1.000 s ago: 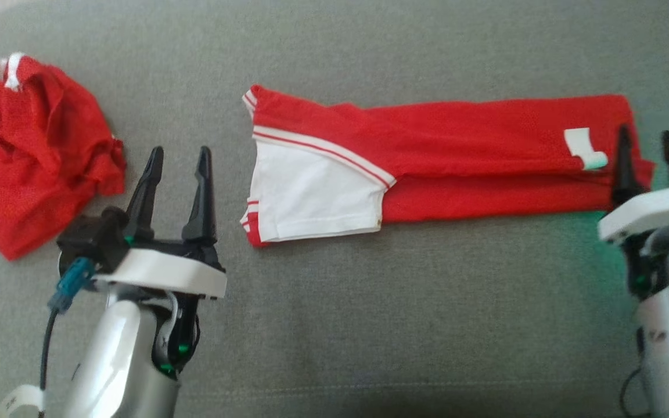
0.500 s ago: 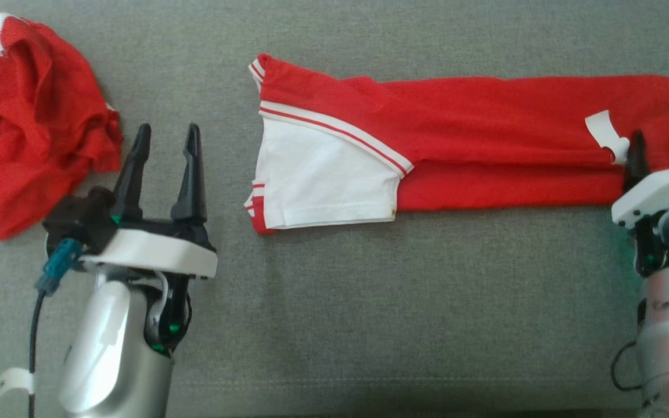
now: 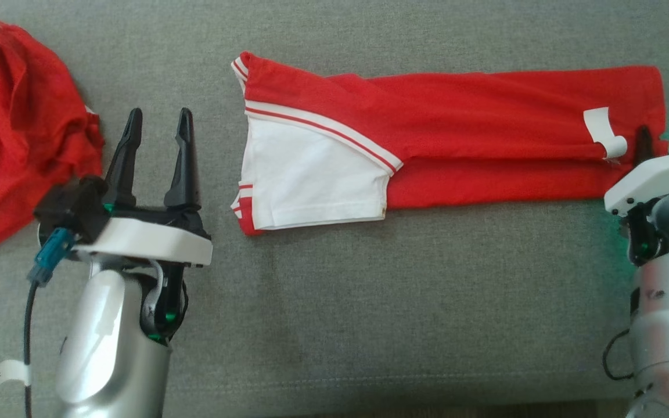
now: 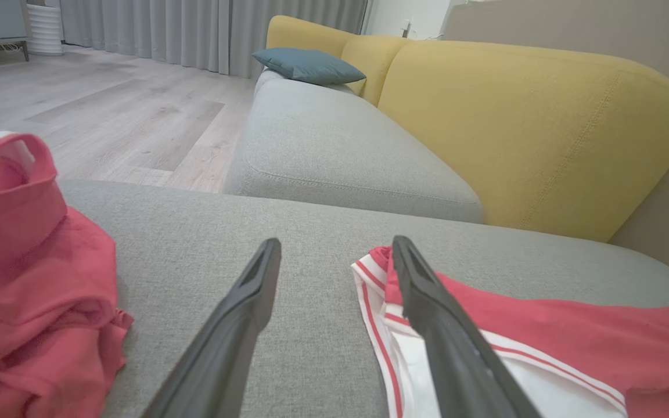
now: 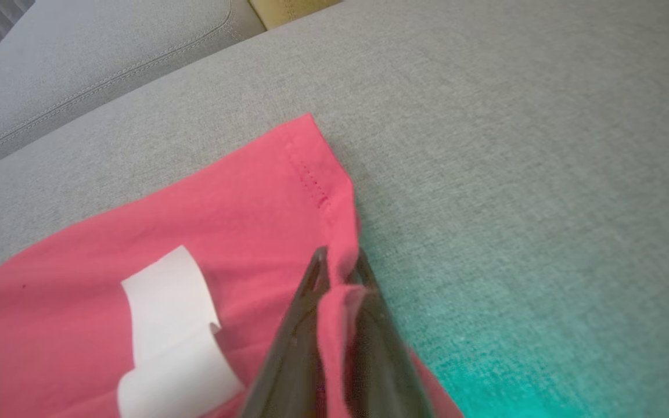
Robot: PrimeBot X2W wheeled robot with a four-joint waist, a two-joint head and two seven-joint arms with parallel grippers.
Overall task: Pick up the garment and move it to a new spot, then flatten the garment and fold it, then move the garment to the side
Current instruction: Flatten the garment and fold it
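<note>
On cushion (image 3: 369,302): folded garment (image 3: 485,128) centre, crumpled garment (image 3: 9,145) far left.

The crumpled red cloth (image 3: 15,133) got cut off by the head view's left edge. The right claw (image 3: 642,145) was mostly hidden behind its own white wrist housing (image 3: 654,177), one dark tip showing at the hem of the garment (image 3: 485,133). Left arm's label (image 3: 2,376) was too tiny to read.

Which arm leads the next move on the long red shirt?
Right, probably. The right gripper has its jaws shut on the folded garment at its right hem, ready to drag that end to the right. The left gripper hangs open beside the white sleeve, holding nothing.
</note>
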